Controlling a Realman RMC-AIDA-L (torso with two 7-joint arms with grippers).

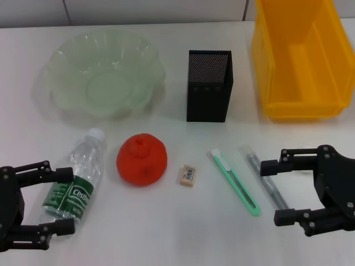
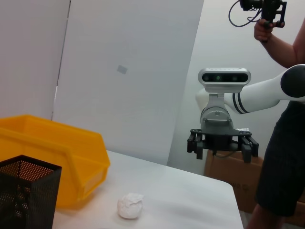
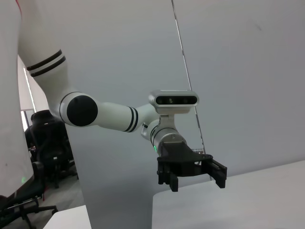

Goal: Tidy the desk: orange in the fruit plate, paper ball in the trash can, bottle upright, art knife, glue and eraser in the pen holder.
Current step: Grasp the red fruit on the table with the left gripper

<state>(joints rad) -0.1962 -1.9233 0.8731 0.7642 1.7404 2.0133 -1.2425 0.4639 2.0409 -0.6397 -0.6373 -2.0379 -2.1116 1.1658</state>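
Note:
A clear plastic bottle (image 1: pixel 83 166) with a green label lies on its side at the front left. My left gripper (image 1: pixel 65 200) is open, and the bottle's lower end shows between its fingers. The orange (image 1: pixel 142 159) sits beside the bottle, then a small eraser (image 1: pixel 188 175), a green art knife (image 1: pixel 236 182) and a grey glue stick (image 1: pixel 266 180). My right gripper (image 1: pixel 275 192) is open beside the glue. The green fruit plate (image 1: pixel 72 88) is at the back left. The black mesh pen holder (image 1: pixel 209 86) stands at the back middle. The white paper ball (image 2: pixel 130 206) shows only in the left wrist view.
A yellow bin (image 1: pixel 299 105) stands at the back right; it also shows in the left wrist view (image 2: pixel 57 157) next to the pen holder (image 2: pixel 26 195). The right gripper (image 2: pixel 222 143) shows far off in that view, and the left gripper (image 3: pixel 192 171) in the right wrist view.

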